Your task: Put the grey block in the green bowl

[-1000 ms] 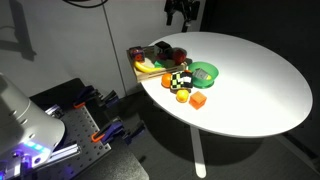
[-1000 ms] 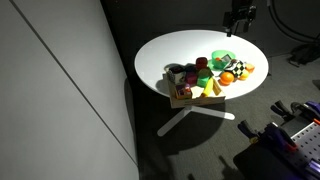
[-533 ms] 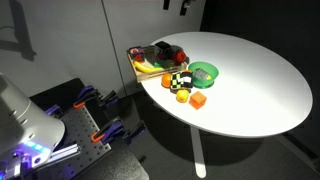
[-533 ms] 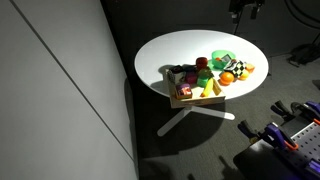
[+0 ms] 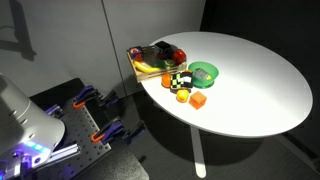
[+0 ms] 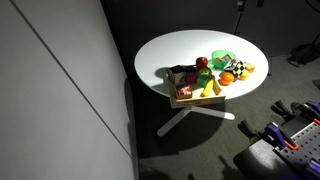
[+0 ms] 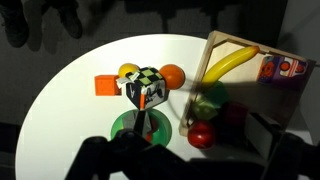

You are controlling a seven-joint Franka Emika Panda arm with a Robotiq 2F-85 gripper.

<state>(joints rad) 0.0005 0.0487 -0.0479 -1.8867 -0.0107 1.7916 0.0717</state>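
The green bowl [image 5: 212, 68] sits on the round white table [image 5: 250, 80] beside the toys; it also shows in the other exterior view [image 6: 226, 59]. In the wrist view the green bowl [image 7: 122, 126] lies below the checkered piece, and a small greyish shape [image 7: 149, 122] sits inside it. This is the grey block. My gripper [image 7: 185, 162] is only a dark blurred outline at the bottom of the wrist view, high above the table. It is outside the first exterior view, but its fingers still show at the top edge of the second.
An orange cube [image 7: 106, 85], a black-and-white checkered piece [image 7: 147, 86], an orange ball [image 7: 172, 75] and a yellow ball [image 7: 128, 70] lie near the bowl. A wooden tray [image 7: 215, 45] holds a banana [image 7: 228, 62], a red apple [image 7: 203, 133] and other toys.
My gripper has risen from above the table's far edge and left the top of the first exterior view, but its fingers still show at the top edge of the second. The objects on the table have not moved.
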